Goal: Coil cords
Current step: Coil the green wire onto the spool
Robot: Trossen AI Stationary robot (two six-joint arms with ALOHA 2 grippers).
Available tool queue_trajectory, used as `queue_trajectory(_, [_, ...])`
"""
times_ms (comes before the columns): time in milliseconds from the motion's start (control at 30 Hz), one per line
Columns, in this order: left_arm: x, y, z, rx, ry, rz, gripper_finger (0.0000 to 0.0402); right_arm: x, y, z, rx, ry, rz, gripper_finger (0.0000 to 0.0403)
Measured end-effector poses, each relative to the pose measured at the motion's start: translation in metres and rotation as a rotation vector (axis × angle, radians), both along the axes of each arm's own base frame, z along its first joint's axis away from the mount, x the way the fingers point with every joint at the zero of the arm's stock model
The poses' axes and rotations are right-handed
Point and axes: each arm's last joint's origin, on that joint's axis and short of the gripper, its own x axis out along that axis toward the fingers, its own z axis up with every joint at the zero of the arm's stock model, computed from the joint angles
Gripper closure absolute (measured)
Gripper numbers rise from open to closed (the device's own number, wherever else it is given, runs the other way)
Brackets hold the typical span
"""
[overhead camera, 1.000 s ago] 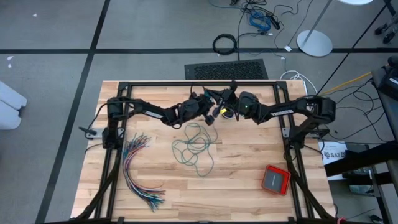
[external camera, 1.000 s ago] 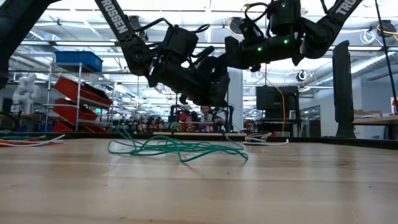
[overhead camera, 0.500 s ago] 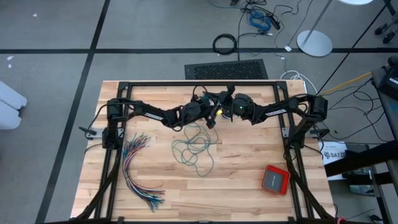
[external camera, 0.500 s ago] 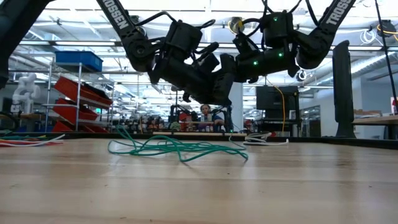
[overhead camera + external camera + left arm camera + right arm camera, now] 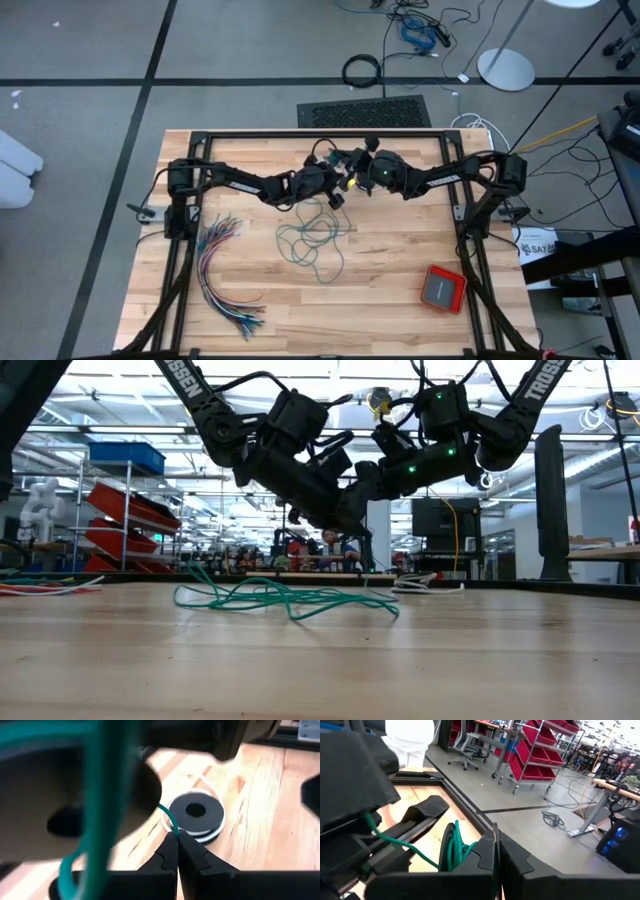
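White "TROSSEN" lettering is showing on both arm links in the low view. Teal-green cord (image 5: 312, 235) is lying in loose loops at the desk (image 5: 400, 290) centre, one strand rising to the left pincer (image 5: 177, 840), which is pinching it with fingers fully closed. Right pincer (image 5: 496, 851) is also closed, with teal-green loops hanging at its fingers. Both arms are hiding their fingertips from above.

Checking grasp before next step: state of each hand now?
Left hand: closed on the teal-green cord.
Right hand: closed on a black spool of the same teal-green cord.
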Motion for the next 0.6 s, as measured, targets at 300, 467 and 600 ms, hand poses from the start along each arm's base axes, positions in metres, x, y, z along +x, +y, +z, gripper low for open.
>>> queue_trajectory(300, [0.0,-0.004,-0.001,-0.014,0.018,-0.007,0.0402,-0.002,-0.005,-0.002,-0.019,0.039,-0.007,0.0403])
queue_trajectory(467, [0.0,-0.006,-0.001,-0.017,0.024,-0.055,0.0402,-0.003,-0.008,-0.003,-0.001,0.038,0.035,0.0403])
queue_trajectory(600, [0.0,-0.007,-0.002,-0.024,0.031,-0.076,0.0402,-0.004,-0.012,-0.003,0.038,0.013,0.082,0.0403])
